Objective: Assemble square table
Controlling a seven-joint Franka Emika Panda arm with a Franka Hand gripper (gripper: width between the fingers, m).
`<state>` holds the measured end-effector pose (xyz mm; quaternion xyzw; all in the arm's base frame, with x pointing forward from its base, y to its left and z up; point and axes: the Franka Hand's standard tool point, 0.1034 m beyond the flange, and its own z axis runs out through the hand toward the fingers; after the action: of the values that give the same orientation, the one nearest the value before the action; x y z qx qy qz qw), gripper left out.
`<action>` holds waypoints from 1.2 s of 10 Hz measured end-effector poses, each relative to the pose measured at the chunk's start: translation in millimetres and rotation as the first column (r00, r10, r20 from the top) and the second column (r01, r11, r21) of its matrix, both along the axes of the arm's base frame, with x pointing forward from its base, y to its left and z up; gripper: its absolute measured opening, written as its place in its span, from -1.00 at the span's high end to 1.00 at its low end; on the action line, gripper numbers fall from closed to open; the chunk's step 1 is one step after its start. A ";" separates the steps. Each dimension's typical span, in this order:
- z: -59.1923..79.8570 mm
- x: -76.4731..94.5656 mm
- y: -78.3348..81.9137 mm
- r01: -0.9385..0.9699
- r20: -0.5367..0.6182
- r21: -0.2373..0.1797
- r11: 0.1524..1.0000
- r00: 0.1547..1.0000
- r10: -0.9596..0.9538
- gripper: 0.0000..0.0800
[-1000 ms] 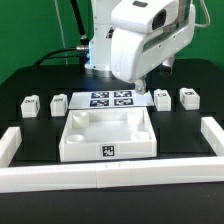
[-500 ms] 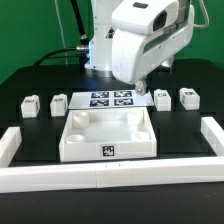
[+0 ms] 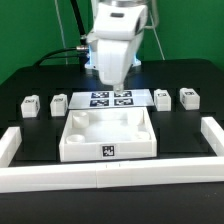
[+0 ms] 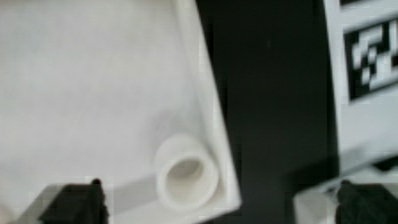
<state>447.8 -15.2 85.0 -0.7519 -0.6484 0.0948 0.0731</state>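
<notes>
The white square tabletop (image 3: 108, 135) lies tray-side up at the table's middle, a black-white tag on its near side. Two small white legs (image 3: 31, 104) (image 3: 59, 102) stand at the exterior view's left, and two more (image 3: 162, 98) (image 3: 188, 97) at its right. The arm (image 3: 115, 45) hangs above the far edge of the tabletop, and its fingertips show in the exterior view. In the wrist view my gripper (image 4: 226, 205) is open and empty, its dark fingertips (image 4: 75, 200) wide apart above a corner socket (image 4: 183, 172) of the tabletop (image 4: 89, 90).
The marker board (image 3: 111, 98) lies behind the tabletop and also shows in the wrist view (image 4: 370, 50). Long white border bars run along the left (image 3: 8, 145), the front (image 3: 110, 178) and the right (image 3: 214, 135).
The arm's wrist has swung from a tilted pose toward the exterior view's right to an upright pose over the tabletop's far edge. The tabletop and the legs have not moved.
</notes>
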 end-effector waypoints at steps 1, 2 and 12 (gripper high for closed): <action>-3.8 -2.0 -9.4 -0.052 -0.009 0.018 0.998 0.999 0.052 -0.62; -3.2 -1.3 -7.3 -0.088 -0.007 0.026 0.996 0.996 0.088 -0.62; -71.7 -14.5 -21.9 -0.058 0.065 0.057 0.997 0.996 0.055 -0.62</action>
<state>433.3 -37.2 13.3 -0.7334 -0.6739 0.0538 0.0716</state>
